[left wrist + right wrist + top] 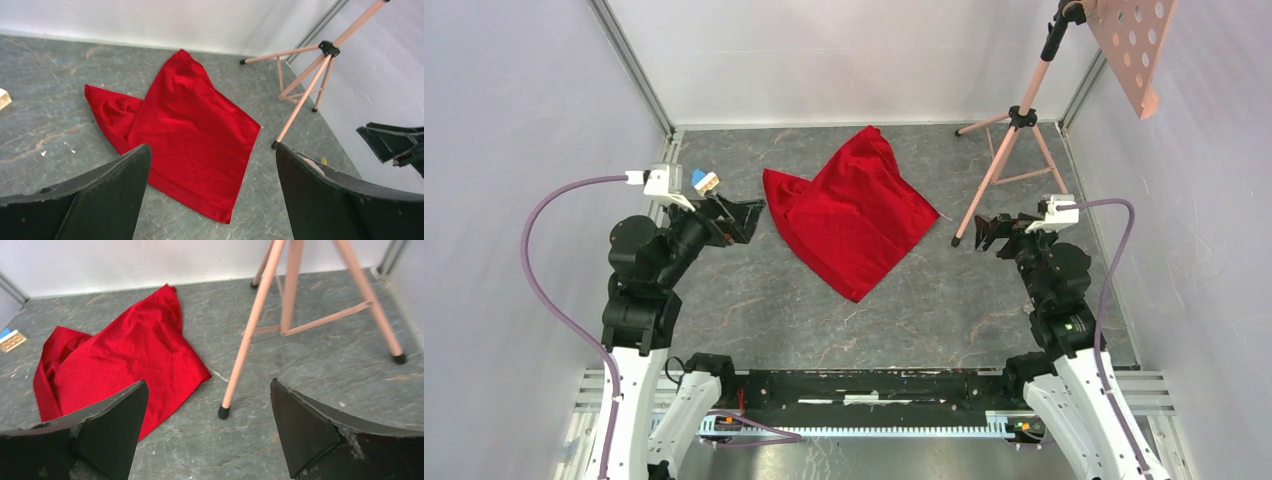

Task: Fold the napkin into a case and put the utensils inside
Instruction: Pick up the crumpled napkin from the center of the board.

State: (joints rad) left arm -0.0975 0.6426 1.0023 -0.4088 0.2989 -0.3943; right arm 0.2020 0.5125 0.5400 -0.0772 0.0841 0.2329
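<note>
The red napkin lies loosely crumpled on the grey table, one corner pointing to the back and one to the front. It also shows in the left wrist view and the right wrist view. My left gripper is open and empty, just left of the napkin's left edge. My right gripper is open and empty, to the right of the napkin, near a tripod foot. No utensils are clearly in view.
A pink tripod stand stands at the back right, one foot close to my right gripper. A perforated pink board hangs at its top. Small blue and tan toy blocks lie by the left gripper. Walls enclose the table.
</note>
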